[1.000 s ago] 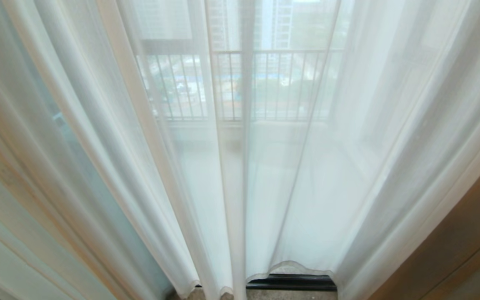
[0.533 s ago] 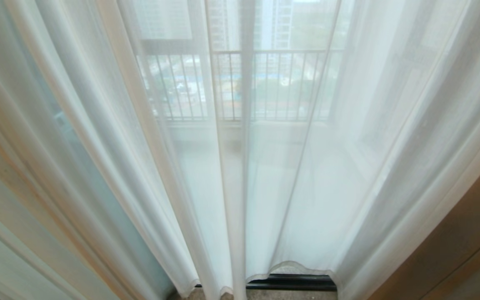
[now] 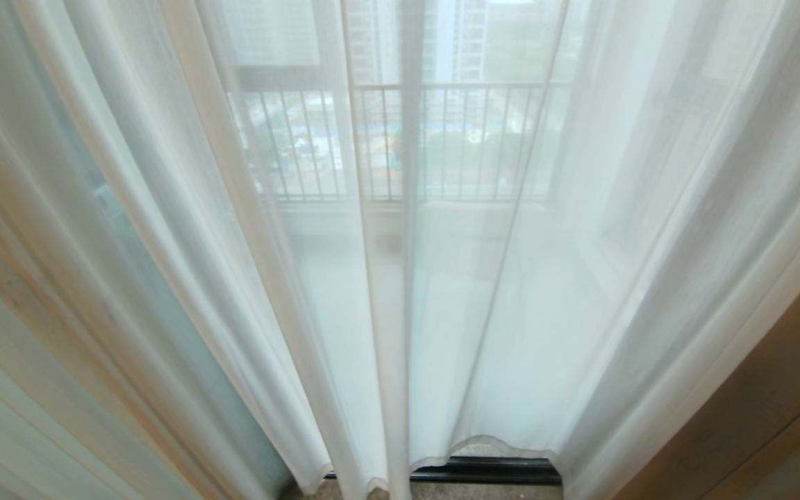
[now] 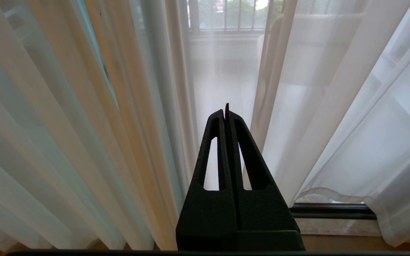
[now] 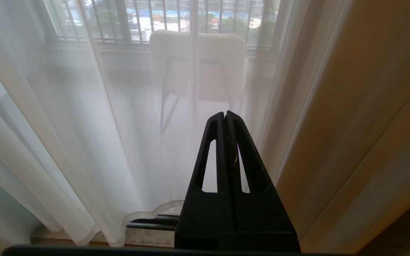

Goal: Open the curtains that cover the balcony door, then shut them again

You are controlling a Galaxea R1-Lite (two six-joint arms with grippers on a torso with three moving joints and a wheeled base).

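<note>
The left gripper (image 4: pixel 226 108), black fingers pressed together and empty, points at the floor-length sheer white curtains (image 3: pixel 247 278), drawn across the black-framed glass balcony door (image 3: pixel 487 470). The right gripper (image 5: pixel 225 115), likewise pinched closed and empty, faces them beside a thicker beige-brown drape (image 5: pixel 361 124).

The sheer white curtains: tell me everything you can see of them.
The curtains are sheer white panels, see-through enough to show the railing and a chair beyond. They hang drawn shut in soft vertical folds, with hemmed edges overlapping near the middle. Their wavy bottom hem ends just above the dark door track. A thicker beige drape hangs beside them. Neither gripper holds them.
</note>
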